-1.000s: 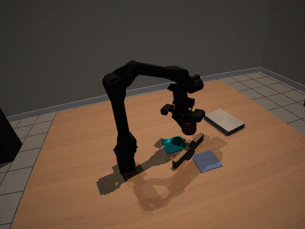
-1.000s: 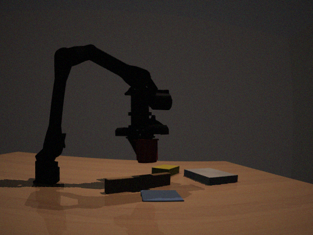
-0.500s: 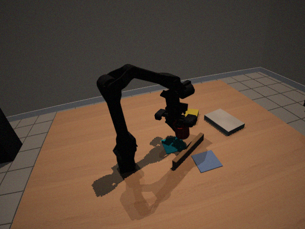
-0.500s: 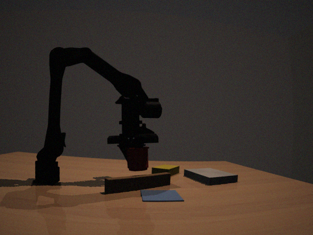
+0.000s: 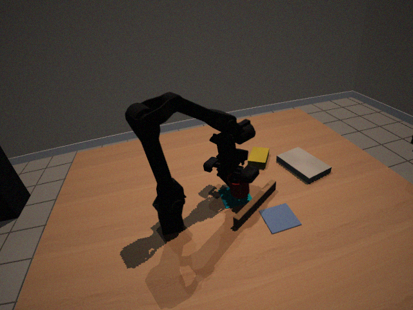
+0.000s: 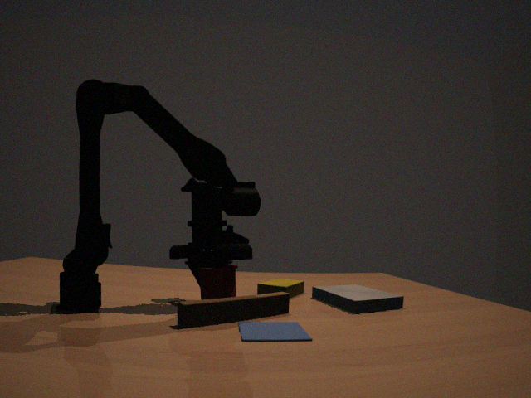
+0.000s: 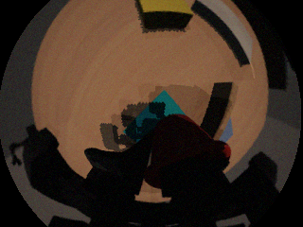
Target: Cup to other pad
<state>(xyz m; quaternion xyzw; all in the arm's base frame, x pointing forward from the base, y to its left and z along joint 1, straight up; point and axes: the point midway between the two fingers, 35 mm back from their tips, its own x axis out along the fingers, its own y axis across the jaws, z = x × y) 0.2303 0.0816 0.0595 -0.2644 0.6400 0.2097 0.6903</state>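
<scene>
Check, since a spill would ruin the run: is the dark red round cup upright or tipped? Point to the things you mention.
Upright: the dark red round cup (image 5: 239,190) (image 6: 218,283) (image 7: 182,139) shows a level rim and near-vertical sides in the exterior view.

In the top view we see the dark fingers closed on the red cup, upright at the teal pad; we cannot tell whether it touches. Beside that pad a long wooden bar stands between it and the blue pad. Farther back on the table we find a yellow block and, near it, a pale-topped slab.
</scene>
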